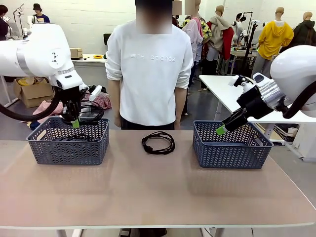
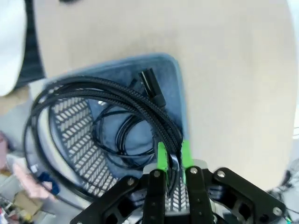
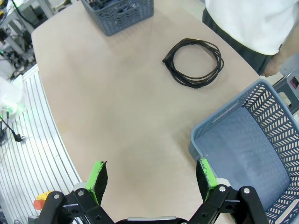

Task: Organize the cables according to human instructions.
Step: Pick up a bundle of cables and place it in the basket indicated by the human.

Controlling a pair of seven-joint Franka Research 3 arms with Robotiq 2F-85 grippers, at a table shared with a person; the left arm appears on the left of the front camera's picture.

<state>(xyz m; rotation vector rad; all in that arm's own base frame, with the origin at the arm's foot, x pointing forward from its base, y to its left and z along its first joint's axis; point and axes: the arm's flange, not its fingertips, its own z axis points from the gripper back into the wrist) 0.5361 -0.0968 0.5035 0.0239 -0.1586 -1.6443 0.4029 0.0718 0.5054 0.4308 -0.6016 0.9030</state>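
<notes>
Left claw is clamped on 1 coiled black power cord, its green pads pinching the bundled strands at the lower centre of the left wrist view. From there the loop fans out toward the upper left of that frame, and its plug sits just above the middle. Seen from the front, the claw hangs at the left of the frame, just over the far rim of the left basket, a grey-blue crate with a herringbone wall. The held loop juts out beside the claw toward picture right, above that rim. A 2nd cord lies on the basket's floor, beneath the held one and apart from the claw. A 3rd cord lies as a flat loop on the tan table at the centre of the front view. It sits between the left basket and a matching right basket, well apart from both claws. Just beyond it, a person in a white top stands at the far side. Right claw stands wide with nothing in its gap, hovering at the right of the front view over the left end of the right basket. In the right wrist view that basket takes the lower right, its corner just under the claw, and the 3rd cord lies at upper centre, far from the claw.
</notes>
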